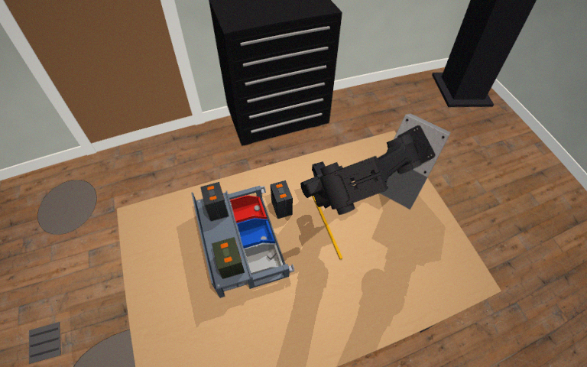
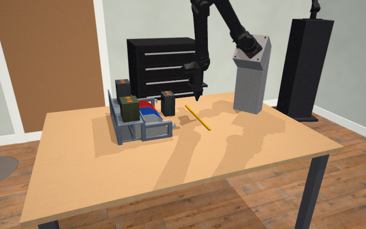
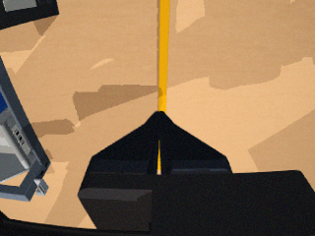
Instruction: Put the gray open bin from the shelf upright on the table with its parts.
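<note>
The gray open bin (image 1: 264,258) sits in the near end slot of the gray shelf (image 1: 239,238), next to a blue bin (image 1: 255,231) and a red bin (image 1: 246,207). It also shows in the exterior view (image 2: 153,119). Its contents are too small to make out. My gripper (image 2: 197,97) is shut and empty. It points down a little above the table, to the right of the shelf, over the far end of a yellow rod (image 2: 198,117). In the wrist view the shut fingers (image 3: 159,121) line up with the rod (image 3: 164,27), which lies flat on the table.
A black box (image 1: 281,198) stands on the table between the shelf and my gripper. A dark box (image 1: 214,199) and a green box (image 1: 227,258) sit on the shelf's left side. The arm's gray pedestal (image 2: 250,78) stands at the back right.
</note>
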`<state>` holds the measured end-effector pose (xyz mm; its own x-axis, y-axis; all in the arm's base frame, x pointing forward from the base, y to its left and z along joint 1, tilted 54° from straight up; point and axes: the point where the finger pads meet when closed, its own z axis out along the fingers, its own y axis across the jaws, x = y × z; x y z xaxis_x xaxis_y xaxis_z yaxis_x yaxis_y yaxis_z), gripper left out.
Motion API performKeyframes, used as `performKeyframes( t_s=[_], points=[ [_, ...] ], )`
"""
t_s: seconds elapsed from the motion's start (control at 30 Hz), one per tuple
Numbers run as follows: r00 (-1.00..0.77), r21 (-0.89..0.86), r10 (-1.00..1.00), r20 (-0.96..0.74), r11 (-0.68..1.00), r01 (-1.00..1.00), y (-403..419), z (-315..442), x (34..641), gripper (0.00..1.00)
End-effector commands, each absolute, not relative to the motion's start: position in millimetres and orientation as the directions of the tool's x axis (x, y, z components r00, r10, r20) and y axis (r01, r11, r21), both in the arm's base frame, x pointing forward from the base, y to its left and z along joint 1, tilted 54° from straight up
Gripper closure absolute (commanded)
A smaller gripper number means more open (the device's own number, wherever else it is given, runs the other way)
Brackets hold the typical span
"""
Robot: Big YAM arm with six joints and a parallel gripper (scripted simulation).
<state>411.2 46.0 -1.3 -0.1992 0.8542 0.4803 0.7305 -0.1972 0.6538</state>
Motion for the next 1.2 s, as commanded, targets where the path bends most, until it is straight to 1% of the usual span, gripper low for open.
performKeyframes(
  t_s=[0.0, 1.17],
  points=[
    [-0.176, 0.641, 0.857, 0.484, -0.211, 0.738, 38.1, -2.8, 399.1, 1.0],
    [-0.18, 0.643, 0.858, 0.482, -0.207, 0.737, 36.3, -0.3, 396.6, 1.0]
  ],
)
